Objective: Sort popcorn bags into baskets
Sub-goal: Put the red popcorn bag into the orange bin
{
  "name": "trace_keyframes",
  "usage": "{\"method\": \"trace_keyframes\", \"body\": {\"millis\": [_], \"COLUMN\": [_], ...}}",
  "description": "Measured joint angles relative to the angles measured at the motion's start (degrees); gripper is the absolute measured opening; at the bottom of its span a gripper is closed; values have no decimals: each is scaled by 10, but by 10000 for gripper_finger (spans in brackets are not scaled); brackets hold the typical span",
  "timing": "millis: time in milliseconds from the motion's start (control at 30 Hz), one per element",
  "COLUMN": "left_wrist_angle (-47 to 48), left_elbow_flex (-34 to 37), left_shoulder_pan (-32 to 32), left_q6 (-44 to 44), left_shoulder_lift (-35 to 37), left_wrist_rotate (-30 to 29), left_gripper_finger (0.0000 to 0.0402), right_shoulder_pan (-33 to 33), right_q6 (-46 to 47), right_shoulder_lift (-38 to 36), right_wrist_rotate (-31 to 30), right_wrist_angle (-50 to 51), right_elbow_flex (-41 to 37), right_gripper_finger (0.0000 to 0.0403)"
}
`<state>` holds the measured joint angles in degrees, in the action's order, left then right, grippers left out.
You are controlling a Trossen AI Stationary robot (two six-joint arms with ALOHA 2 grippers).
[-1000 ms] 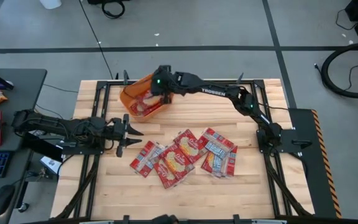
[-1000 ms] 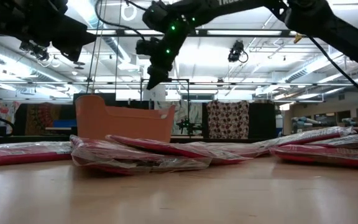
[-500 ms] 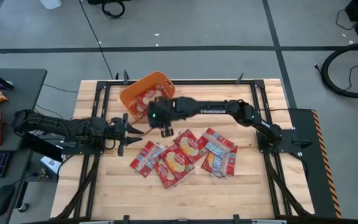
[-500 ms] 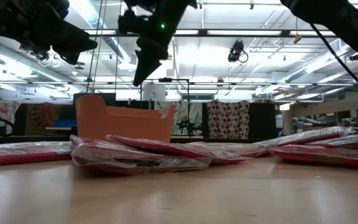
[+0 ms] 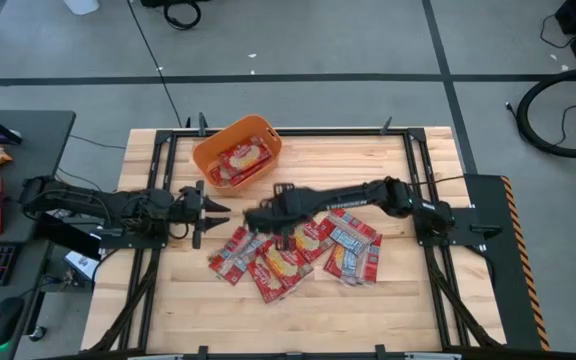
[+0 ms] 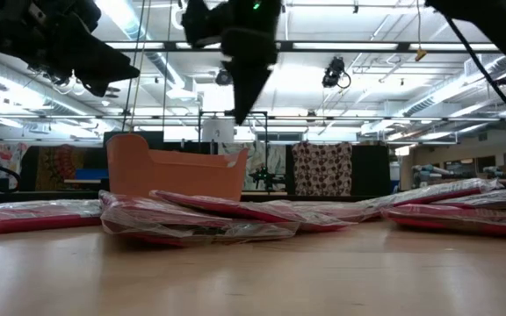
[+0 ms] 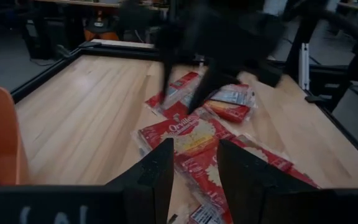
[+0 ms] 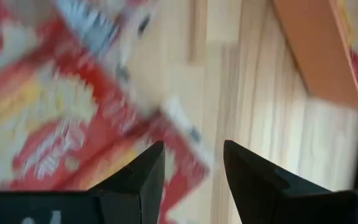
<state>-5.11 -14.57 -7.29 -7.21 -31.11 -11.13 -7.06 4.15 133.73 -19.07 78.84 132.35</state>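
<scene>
Bright overhead lighting, soft shadows — right wrist view motion-blurred

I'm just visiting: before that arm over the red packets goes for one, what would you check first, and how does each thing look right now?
1. Right gripper over the packets: ok.
2. Its fingers open and empty: ok.
3. It hangs above the pile, not touching, in the low view: ok.
4. Tub upright, room left beside the packets inside: ok.
5. Left gripper clear of the right arm's path: cannot tell; it waits close beside the pile.
6. One packet separable from the overlapping heap: cannot tell.
</scene>
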Motion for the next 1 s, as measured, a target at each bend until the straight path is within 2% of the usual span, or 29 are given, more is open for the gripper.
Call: {"method": "trace_keyframes", "body": {"millis": [233, 333, 533, 733, 833, 1000], "left_wrist_angle": [0, -1, 0, 3, 0, -1], "left_elbow_flex": [0, 0, 0, 0, 0, 0], "left_shoulder_pan": [0, 0, 0, 0, 0, 0], "left_q6": [-23, -30, -42, -42, -42, -42], "left_shoulder_lift": [0, 0, 0, 0, 0, 0], "left_wrist_rotate": [-9, -9, -9, -9, -9, -9], "left_gripper_finger": [128, 128, 128, 128, 128, 128], "right_shoulder_pan": [-73, -97, -129, -146, -147, -147], "right_q6": [92, 148, 244, 369, 413, 432], "right_shoulder_lift": [1, 1, -29, -116, -162, -212], "right_wrist_rotate": [-81, -97, -80, -79, -73, -16], "right_wrist_angle": [82, 114, 111, 94, 55, -36], "right_elbow_flex": [-40, -67, -152, -281, -362, -482], "right_gripper_finger": [169, 169, 169, 173, 181, 215]}}
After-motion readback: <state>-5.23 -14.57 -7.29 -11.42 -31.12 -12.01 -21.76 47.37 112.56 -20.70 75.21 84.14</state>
